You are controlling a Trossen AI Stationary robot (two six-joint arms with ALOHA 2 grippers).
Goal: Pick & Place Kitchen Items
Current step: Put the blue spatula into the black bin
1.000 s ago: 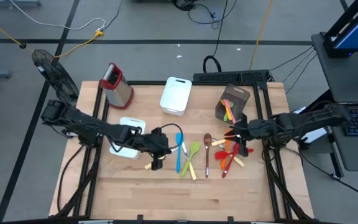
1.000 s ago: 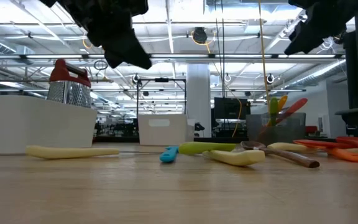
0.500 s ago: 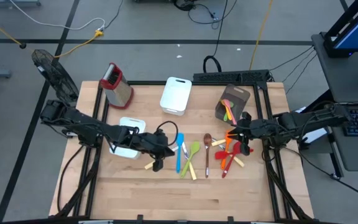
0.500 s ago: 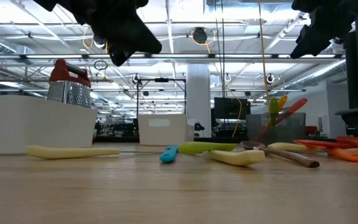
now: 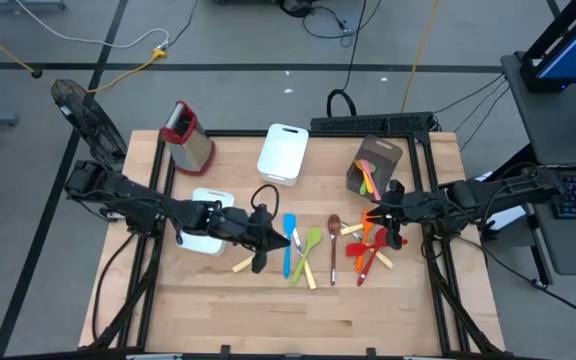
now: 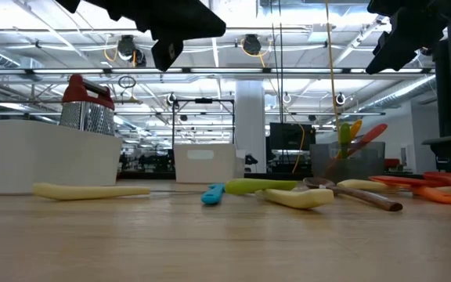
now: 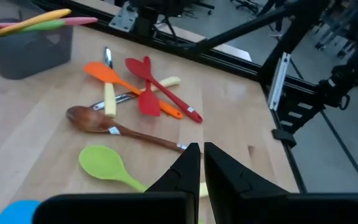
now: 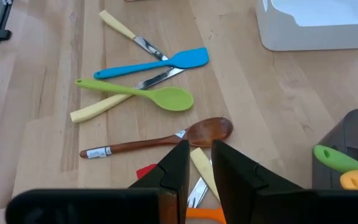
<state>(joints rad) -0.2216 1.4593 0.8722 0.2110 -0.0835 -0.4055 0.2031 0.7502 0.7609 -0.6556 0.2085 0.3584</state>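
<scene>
Kitchen items lie flat on the wooden table: a blue spatula (image 5: 288, 246), a green spoon (image 5: 309, 244), a brown wooden spoon (image 5: 333, 243), red and orange spatulas (image 5: 370, 246) and cream-handled cutlery (image 5: 243, 265). My left gripper (image 5: 282, 240) hangs shut and empty above the table, just left of the blue spatula, pointing toward the red and orange spatulas (image 7: 145, 87). My right gripper (image 5: 379, 220) hovers over the red and orange pieces. Its fingers stand a little apart (image 8: 194, 163) with nothing between them, just right of the wooden spoon (image 8: 166, 140).
A grey bin (image 5: 376, 165) holding coloured utensils stands at the back right. A white tray (image 5: 284, 152) sits at the back centre and another (image 5: 208, 222) lies under my left arm. A metal grater with a red top (image 5: 188, 135) stands at the back left.
My left gripper has tipped up to a shallower downward slant. It has risen a little and swung toward the table's right, toward the blue spatula, and stays shut. The utensils have not moved.
</scene>
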